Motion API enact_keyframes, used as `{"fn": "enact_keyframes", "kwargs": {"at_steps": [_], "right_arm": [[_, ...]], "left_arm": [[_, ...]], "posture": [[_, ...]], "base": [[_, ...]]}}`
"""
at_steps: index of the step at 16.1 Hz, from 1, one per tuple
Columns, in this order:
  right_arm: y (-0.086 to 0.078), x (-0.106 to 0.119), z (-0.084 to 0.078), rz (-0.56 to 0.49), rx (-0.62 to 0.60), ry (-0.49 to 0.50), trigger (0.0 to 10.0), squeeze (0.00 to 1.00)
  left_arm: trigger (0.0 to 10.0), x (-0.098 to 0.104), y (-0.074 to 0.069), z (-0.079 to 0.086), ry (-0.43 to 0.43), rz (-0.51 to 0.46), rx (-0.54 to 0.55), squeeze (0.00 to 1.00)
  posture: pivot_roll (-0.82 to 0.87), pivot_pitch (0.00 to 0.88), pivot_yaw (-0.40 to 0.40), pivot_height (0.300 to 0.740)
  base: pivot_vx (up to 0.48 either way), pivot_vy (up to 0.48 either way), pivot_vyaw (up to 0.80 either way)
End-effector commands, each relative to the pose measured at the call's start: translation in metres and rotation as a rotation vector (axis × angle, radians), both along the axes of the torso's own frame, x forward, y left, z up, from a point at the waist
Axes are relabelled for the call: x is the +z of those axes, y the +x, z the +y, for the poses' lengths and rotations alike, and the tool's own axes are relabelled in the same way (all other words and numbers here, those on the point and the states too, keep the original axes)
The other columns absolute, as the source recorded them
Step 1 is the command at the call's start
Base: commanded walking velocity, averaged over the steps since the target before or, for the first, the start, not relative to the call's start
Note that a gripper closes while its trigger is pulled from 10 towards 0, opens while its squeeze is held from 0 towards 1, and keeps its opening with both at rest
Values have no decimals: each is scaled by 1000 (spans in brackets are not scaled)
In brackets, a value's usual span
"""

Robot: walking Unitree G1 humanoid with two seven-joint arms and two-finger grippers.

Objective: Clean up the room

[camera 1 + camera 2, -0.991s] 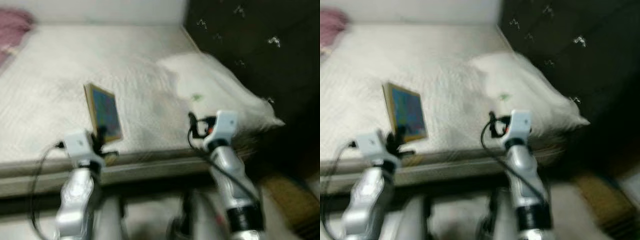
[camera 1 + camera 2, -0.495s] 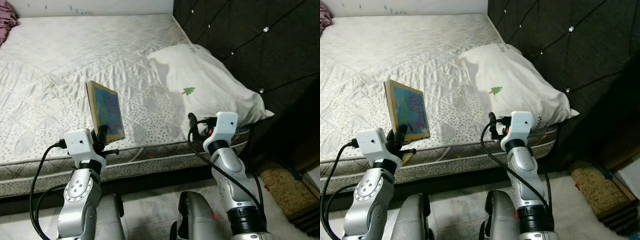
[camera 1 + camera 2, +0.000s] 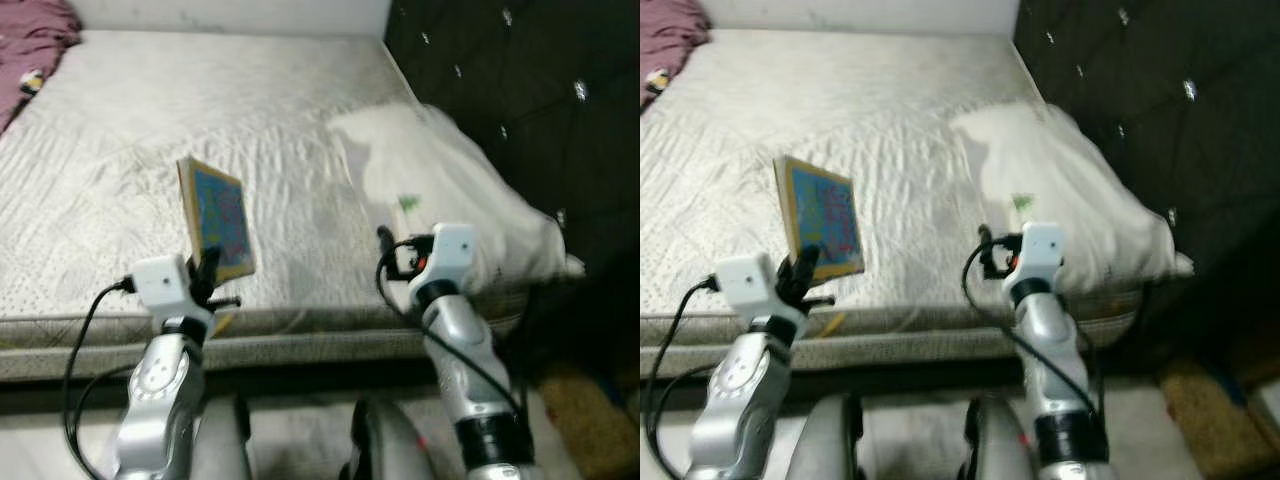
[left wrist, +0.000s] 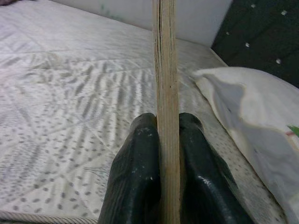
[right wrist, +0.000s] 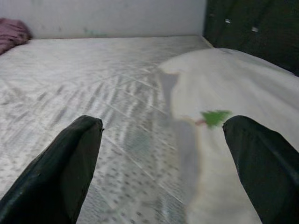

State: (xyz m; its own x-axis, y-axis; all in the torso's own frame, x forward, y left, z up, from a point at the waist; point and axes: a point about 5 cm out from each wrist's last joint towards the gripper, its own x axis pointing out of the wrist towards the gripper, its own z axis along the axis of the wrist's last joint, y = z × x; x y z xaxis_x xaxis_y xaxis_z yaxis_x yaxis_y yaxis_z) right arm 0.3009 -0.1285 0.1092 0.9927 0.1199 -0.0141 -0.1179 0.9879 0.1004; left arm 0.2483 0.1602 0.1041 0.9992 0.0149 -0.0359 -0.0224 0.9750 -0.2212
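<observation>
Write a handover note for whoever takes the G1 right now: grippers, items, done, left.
Left gripper: jaws shut on the edge of the flat picture board, held upright above the near edge of the mattress.
Right gripper: jaws open, empty, held out toward the white pillow.
Items: pillow lies at the headboard end; a purple cloth sits at the far corner.
Done: board is picked up.
Left: put the board away; the cloth probably still needs tidying.

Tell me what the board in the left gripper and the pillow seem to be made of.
Board: probably wood or thick card, its pale edge showing grain-like streaks, its face a colourful print. Pillow: soft white fabric, creased, with a small green motif.
</observation>
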Motion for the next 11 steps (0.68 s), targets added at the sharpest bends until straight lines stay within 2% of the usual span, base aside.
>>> {"fn": "enact_keyframes", "kwargs": {"at_steps": [1, 5, 8, 11], "right_arm": [[0, 2, -5, -2, -17, -8, 10000, 0], [-4, 1, -3, 2, -11, -8, 10000, 0], [-6, -1, -2, 7, -11, -4, 10000, 0], [-9, 0, -7, 9, -20, 1, 10000, 0]], "left_arm": [[10000, 12, 3, -3, 2, -62, -16, 0], [10000, 11, 3, -3, 0, -51, -7, 0], [10000, 7, 5, -7, -27, -23, -29, 0], [10000, -4, 12, -17, -108, 68, -83, 0]], "posture": [[-35, 43, -56, 621], [-40, 51, -54, 621], [-47, 57, -51, 621], [-65, 62, -50, 611]], "base": [[480, 0, 0], [344, 0, 0], [0, 0, 0], [0, 0, 0]]}}
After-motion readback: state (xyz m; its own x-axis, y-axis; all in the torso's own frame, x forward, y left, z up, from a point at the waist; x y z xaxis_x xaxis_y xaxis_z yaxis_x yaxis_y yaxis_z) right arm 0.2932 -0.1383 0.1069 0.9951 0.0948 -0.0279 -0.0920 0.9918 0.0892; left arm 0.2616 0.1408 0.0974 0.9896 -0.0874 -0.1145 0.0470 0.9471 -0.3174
